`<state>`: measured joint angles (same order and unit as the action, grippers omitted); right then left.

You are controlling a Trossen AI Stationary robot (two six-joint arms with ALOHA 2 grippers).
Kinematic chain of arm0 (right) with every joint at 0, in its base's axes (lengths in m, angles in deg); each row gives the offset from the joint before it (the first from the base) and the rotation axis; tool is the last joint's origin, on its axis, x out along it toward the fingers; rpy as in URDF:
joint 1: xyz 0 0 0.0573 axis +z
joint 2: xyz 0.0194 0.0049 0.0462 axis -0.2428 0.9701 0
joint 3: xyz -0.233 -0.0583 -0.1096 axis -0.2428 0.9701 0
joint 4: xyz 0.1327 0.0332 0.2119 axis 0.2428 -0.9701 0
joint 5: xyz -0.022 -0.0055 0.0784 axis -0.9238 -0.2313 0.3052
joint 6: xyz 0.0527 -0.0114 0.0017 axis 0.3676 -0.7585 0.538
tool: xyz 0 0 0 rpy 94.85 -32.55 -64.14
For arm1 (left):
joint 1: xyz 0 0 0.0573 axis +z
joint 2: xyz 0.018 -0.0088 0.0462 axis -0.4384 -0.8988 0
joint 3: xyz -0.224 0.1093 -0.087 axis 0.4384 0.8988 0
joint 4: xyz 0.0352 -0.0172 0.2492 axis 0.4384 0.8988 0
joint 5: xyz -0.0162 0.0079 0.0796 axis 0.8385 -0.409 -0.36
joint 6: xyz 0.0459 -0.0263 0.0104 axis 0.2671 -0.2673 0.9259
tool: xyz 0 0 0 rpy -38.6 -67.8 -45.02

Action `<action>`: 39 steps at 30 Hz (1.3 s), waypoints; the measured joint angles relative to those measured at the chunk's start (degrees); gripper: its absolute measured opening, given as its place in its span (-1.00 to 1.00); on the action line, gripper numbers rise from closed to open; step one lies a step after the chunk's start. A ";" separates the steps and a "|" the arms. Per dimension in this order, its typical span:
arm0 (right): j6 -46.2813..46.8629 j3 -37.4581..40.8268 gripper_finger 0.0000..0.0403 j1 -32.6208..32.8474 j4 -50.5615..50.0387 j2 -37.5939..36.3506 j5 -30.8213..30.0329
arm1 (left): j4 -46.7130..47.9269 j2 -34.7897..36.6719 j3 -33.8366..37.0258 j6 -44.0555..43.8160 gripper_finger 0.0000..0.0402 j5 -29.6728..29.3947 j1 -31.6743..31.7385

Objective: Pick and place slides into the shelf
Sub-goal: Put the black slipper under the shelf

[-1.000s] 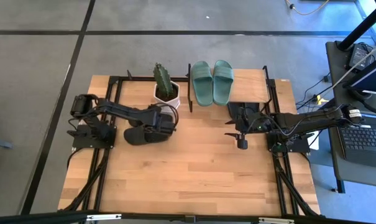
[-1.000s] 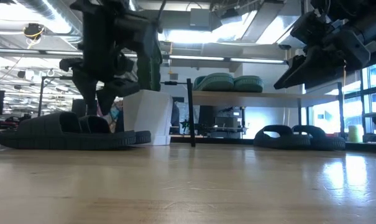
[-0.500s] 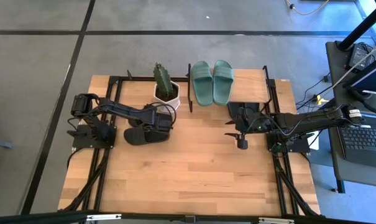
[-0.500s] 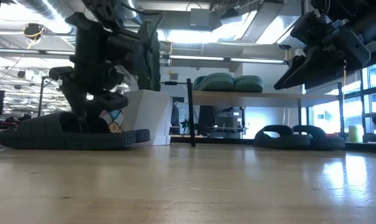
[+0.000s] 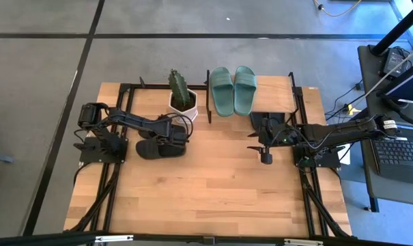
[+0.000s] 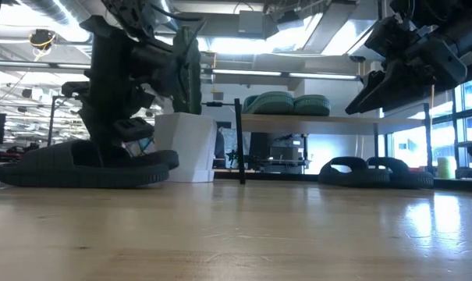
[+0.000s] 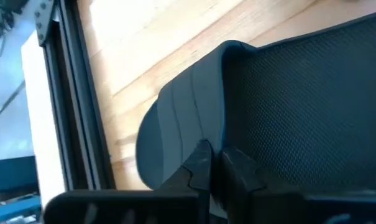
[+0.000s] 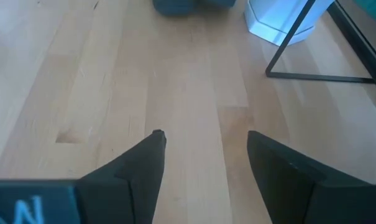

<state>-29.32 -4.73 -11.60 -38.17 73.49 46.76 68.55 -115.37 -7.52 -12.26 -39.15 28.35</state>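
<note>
A black slide (image 7: 281,106) lies on the table's left part beside a second black one (image 5: 146,148). My left gripper (image 7: 214,152) is down at it and shut on it (image 5: 171,141). A sage-green pair (image 5: 233,90) rests sole-down on the shelf's top board (image 5: 276,94). Another black pair (image 6: 368,172) sits under the shelf on its lower level. Right of the shelf's front, my right gripper (image 8: 203,140) hangs open above bare wood (image 5: 265,157). My left gripper pinches the raised edge of the black slide's strap (image 7: 220,124) between its two fingers, which come slanting down from the table's left. The slide lies sole-down on the table (image 6: 79,176).
A cactus in a white pot (image 5: 181,99) stands just beyond the black slides, left of the shelf's black post (image 5: 209,102). Black frame rails run along both table sides. Bare wooden tabletop (image 5: 213,191) stretches across the near half.
My left gripper has sunk toward the black slides, drawing slightly toward the table's left, and has shut on one slide's strap. The slides' end has shifted a little leftward in the low view.
</note>
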 joint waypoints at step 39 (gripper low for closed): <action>10.25 -0.07 0.13 0.05 -0.17 0.02 21.93 | -25.56 -5.26 -26.27 58.98 -0.99 2.02 -17.09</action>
<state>-19.07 -4.80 -11.55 -38.34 73.51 68.69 42.99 -120.62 -33.79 46.72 -37.13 11.26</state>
